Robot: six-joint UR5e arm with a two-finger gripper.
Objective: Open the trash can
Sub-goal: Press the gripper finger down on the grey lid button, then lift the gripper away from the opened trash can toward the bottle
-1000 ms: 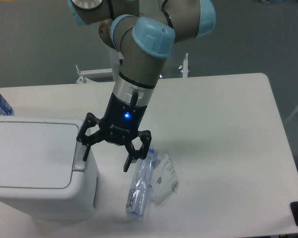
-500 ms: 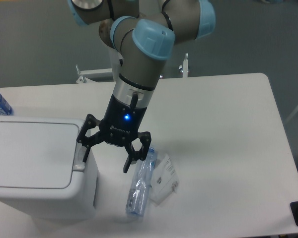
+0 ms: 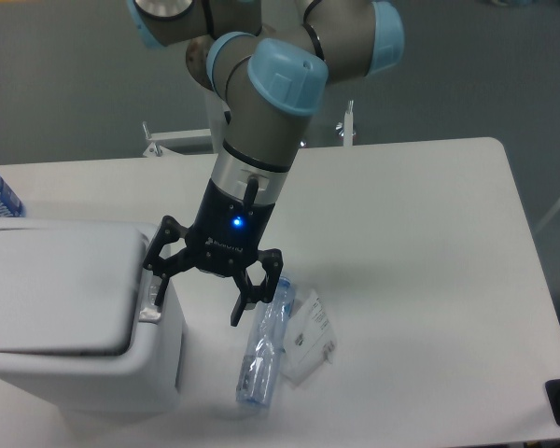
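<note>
We see the trash can (image 3: 75, 322) at the left front of the white table (image 3: 420, 243), its flat lid (image 3: 56, 285) looking slightly lifted, with a dark gap along its front edge. The gripper (image 3: 198, 291) hangs over the bin's right rim with its fingers spread wide and grasping nothing. Its left finger (image 3: 159, 276) points down at the grey latch button (image 3: 147, 306) on the rim; we cannot tell whether it touches. Its right finger (image 3: 244, 301) hangs just beside a clear plastic bottle (image 3: 265, 349) lying on the table. A small packet (image 3: 306, 345) lies against the bottle's right side. A blue light (image 3: 234, 222) glows on the wrist above the fingers.
</note>
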